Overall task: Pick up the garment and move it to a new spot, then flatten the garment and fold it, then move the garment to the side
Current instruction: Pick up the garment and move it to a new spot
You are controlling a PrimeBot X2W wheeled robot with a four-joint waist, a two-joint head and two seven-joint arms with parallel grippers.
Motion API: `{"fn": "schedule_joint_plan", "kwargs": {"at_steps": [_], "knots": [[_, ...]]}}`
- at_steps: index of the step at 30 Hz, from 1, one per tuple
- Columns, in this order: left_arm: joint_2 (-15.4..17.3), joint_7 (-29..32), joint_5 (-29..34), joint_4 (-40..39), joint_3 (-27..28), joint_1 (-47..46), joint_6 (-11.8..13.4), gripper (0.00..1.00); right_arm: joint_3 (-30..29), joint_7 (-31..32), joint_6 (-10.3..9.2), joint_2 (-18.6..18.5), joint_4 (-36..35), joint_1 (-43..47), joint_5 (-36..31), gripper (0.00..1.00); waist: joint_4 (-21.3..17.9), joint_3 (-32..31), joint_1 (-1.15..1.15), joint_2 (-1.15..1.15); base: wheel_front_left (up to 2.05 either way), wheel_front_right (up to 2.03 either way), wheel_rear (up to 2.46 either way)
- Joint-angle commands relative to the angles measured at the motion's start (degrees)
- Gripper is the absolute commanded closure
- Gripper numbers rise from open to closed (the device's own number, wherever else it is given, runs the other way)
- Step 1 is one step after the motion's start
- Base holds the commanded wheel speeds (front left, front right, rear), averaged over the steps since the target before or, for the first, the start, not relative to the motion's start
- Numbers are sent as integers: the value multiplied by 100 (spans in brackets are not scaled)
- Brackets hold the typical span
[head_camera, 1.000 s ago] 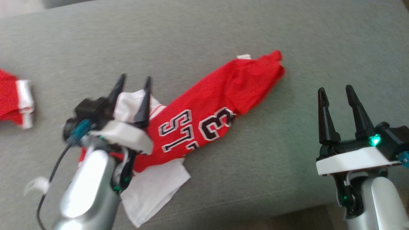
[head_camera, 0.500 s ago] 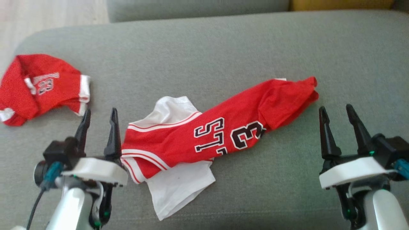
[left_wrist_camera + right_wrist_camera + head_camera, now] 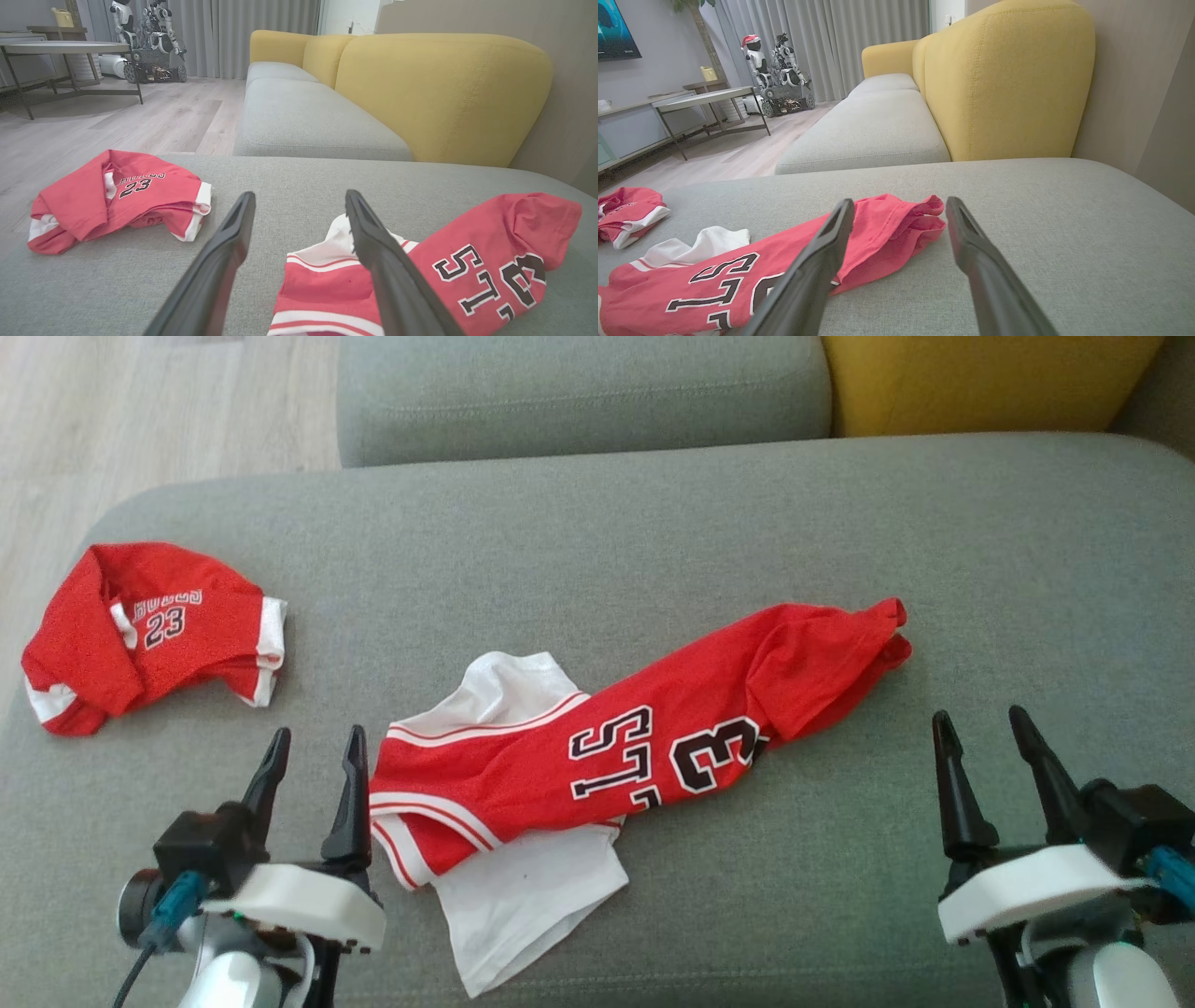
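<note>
The garment (image 3: 635, 747), a red jersey with white trim and black numbers, lies crumpled in a slanted strip across the middle of the grey sofa cushion (image 3: 653, 532). My left gripper (image 3: 316, 732) stands open just left of its white-striped end, holding nothing. Over at the lower right my right gripper (image 3: 979, 714) is open too, a little to the right of the jersey's red far end. In the left wrist view the garment (image 3: 490, 261) lies to the right of the open left gripper (image 3: 300, 195). In the right wrist view the garment (image 3: 738, 275) lies left of and behind the open right gripper (image 3: 900, 201).
A second red garment marked 23 (image 3: 149, 635) sits bunched at the cushion's left end. Beyond are another grey seat (image 3: 579, 392), a yellow backrest (image 3: 980, 383) and wooden floor (image 3: 140, 420). A table (image 3: 65, 46) and another robot (image 3: 149, 37) stand far off.
The head camera has shifted, bringing in the far seat and the left garment. My left gripper, which was over the jersey's white end, has drawn back to its left side. The jersey lies free.
</note>
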Motion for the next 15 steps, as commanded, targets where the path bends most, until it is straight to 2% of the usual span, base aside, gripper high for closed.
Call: {"fn": "schedule_joint_plan", "kwargs": {"at_steps": [1,15], "knots": [[131,-16,-33,-201,198,-201,23,0,99,25,-4,-35,-239,-122,-49,0,-11,-31,0,0,0,0,0],[214,38,-56,-272,181,-71,114,0,101,111,-4,-35,-391,6,-51,0,-70,-97,0,0,0,0,0]]}}
